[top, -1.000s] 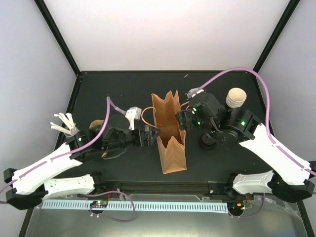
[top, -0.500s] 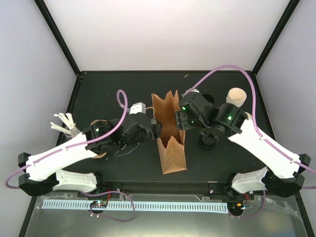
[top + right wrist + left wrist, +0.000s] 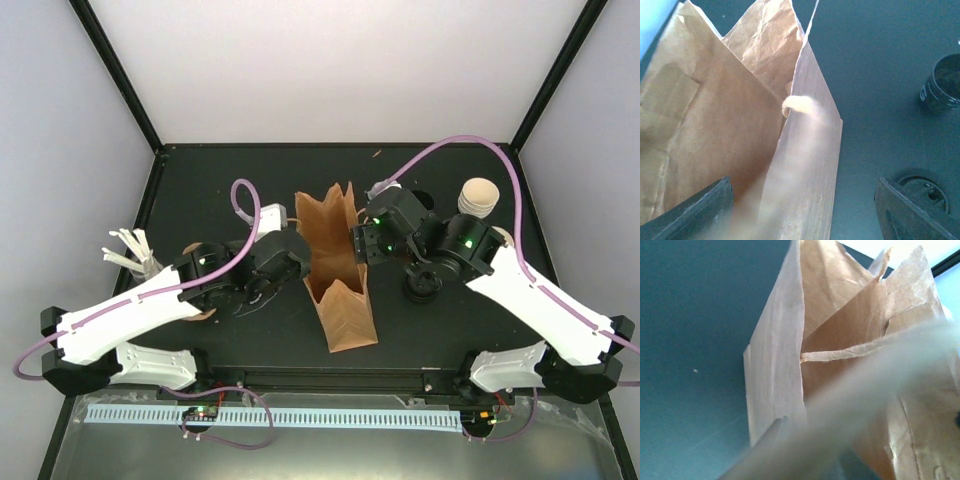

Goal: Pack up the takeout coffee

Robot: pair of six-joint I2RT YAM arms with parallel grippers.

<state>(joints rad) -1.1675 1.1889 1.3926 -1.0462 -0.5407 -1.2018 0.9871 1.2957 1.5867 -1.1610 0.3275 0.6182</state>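
Note:
The takeout coffee is not in view. A brown paper bag point(image 3: 342, 305) stands open at mid-table. My left gripper point(image 3: 307, 262) is at the bag's left wall. In the left wrist view its blurred fingers point(image 3: 765, 440) meet on the edge of that wall point(image 3: 775, 370), shut on it. My right gripper point(image 3: 358, 243) is open at the bag's right rim. In the right wrist view the bag's right wall point(image 3: 810, 165) rises between its two dark fingertips point(image 3: 710, 202), one inside the bag and one outside.
A nested stack of cups point(image 3: 478, 197) stands at the back right. A black cup with a dark inside point(image 3: 941, 89) and a round black lid-like piece point(image 3: 420, 286) lie right of the bag. White utensils point(image 3: 128, 250) lie at the far left. Something tan point(image 3: 203, 313) peeks from under the left arm.
My left gripper closed on the bag's left wall and moved slightly left with it. The bag's top shifted left. My right gripper edged left over the right rim and stayed open.

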